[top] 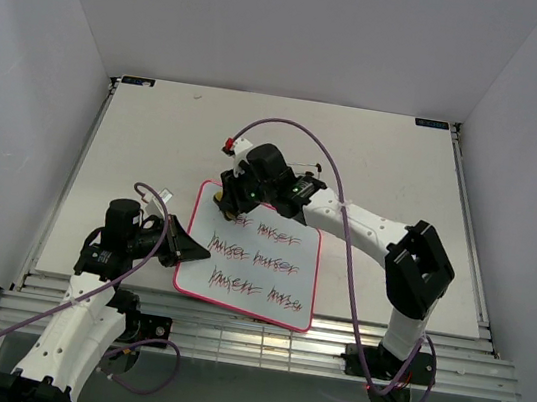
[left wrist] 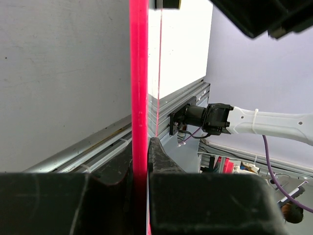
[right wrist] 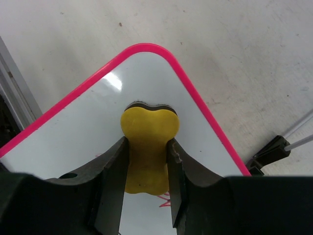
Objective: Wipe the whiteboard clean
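Note:
The whiteboard (top: 258, 270) is held up off the table, white with a pink-red frame and three rows of red scribbles. My left gripper (top: 191, 247) is shut on its left edge; in the left wrist view the pink frame (left wrist: 139, 88) runs straight up between my jaws. My right gripper (top: 239, 207) is at the board's far left corner, shut on the yellow eraser (right wrist: 146, 147). The eraser presses on the white surface (right wrist: 83, 127) just inside the rounded corner, with red marks under its near end.
A black clip foot (right wrist: 268, 152) lies on the table right of the board's corner. The aluminium rail (top: 248, 340) runs along the near table edge. A purple cable (top: 346, 223) loops over the right arm. White walls enclose the table.

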Robot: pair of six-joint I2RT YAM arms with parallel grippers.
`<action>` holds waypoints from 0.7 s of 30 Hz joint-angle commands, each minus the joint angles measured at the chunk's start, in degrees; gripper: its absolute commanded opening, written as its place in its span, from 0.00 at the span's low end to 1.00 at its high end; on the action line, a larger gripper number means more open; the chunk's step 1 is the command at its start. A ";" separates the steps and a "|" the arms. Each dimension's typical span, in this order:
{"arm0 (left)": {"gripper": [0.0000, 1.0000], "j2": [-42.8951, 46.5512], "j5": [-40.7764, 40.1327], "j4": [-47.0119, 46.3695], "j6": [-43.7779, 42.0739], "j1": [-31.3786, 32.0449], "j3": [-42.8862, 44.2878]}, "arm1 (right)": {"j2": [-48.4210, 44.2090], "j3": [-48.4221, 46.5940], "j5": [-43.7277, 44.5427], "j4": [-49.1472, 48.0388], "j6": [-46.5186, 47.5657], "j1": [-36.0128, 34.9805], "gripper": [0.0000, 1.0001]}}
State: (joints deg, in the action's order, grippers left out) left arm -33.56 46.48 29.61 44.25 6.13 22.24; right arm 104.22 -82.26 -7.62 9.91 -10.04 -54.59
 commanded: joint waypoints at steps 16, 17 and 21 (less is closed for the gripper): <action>0.00 0.78 -1.57 -0.51 -3.47 0.46 1.75 | 3.09 -2.29 -3.89 6.87 2.84 2.21 0.28; 0.00 0.60 -1.57 -0.51 -3.47 0.37 1.67 | 3.26 -2.73 -4.42 7.75 2.92 1.68 0.28; 0.00 0.69 -1.57 -0.60 -3.56 0.46 1.67 | 5.45 -7.90 -6.71 12.23 3.71 0.28 0.28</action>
State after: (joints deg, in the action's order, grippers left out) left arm -33.43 46.46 29.98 44.25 6.13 22.24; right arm 106.69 -86.30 -9.89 15.51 -7.73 -51.62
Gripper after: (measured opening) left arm 0.181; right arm 0.396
